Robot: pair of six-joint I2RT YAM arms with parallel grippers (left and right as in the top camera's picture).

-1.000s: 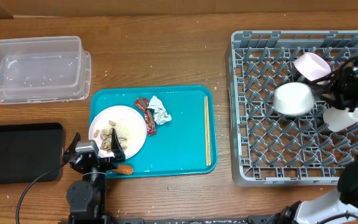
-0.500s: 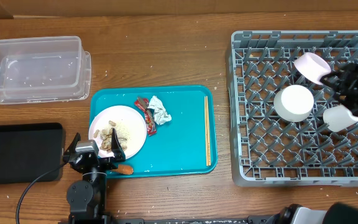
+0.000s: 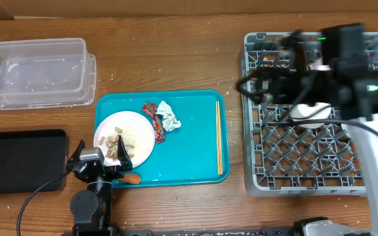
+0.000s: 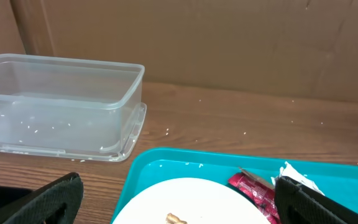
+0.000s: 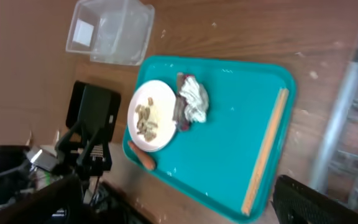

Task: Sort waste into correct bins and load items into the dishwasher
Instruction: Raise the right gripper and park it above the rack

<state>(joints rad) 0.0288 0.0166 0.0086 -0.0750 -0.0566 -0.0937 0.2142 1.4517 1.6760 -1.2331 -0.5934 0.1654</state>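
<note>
At three o'clock on the table, your rack (image 3: pixel 261 164) holds at least one white dish (image 3: pixel 310 111). Not yet sorted, on the teal tray (image 3: pixel 195 164): red wrapper (image 3: pixel 153 118), silvery wrapper (image 3: pixel 169 118), scraps (image 3: pixel 118 145), plate (image 3: pixel 140 134), chopsticks (image 3: pixel 219 137). Left claw (image 3: pixel 100 164) and right claw (image 5: pixel 179 208) both gape, empty.

A teal serving tray (image 3: pixel 189 157) with rounded corners and a raised lip lies flat on a brown wooden table (image 3: pixel 176 52), left of centre in the overhead frame, its long sides running left to right. The tabletop shows plank grain and is scattered with small white specks (image 4: pixel 245 132), plainest across the middle of the left wrist frame. Beyond the table's far edge, filling the top of that frame, stands a plain brown wall (image 4: pixel 197 37), probably cardboard, with upright creases at its upper left.
</note>
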